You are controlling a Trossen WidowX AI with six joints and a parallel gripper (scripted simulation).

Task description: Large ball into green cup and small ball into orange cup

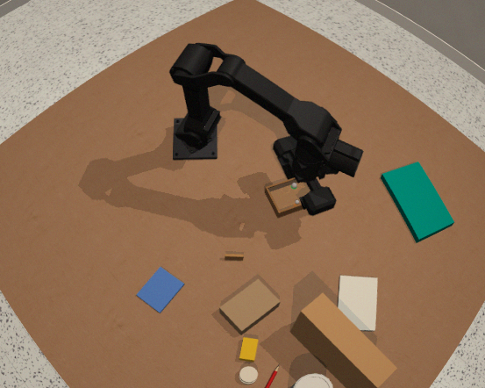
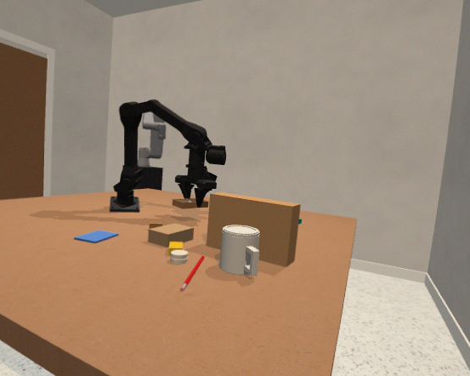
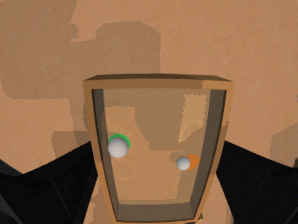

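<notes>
The wooden puzzle [image 1: 275,199] [image 2: 183,203] [image 3: 156,83] is a shallow wooden tray under a clear cover. My gripper [image 1: 303,190] [image 2: 193,196] [image 3: 157,145] is shut on it, one finger on each long side. In the wrist view the large white ball [image 3: 117,148] [image 1: 294,186] sits on the green cup [image 3: 125,140] by the left wall. The small white ball [image 3: 182,163] [image 1: 297,201] sits against the orange cup [image 3: 193,160] by the right wall. The puzzle is level and at or just above the table; I cannot tell if it touches.
A green slab [image 1: 416,199] lies to the right. Towards the front are a small wooden block [image 1: 234,255], a blue sheet [image 1: 160,289] [image 2: 96,236], a tan box [image 1: 249,304] [image 2: 170,234], a tall brown box [image 1: 344,340] [image 2: 254,226], a white slab [image 1: 358,300], a mug [image 2: 240,248] and a red pencil [image 2: 192,272].
</notes>
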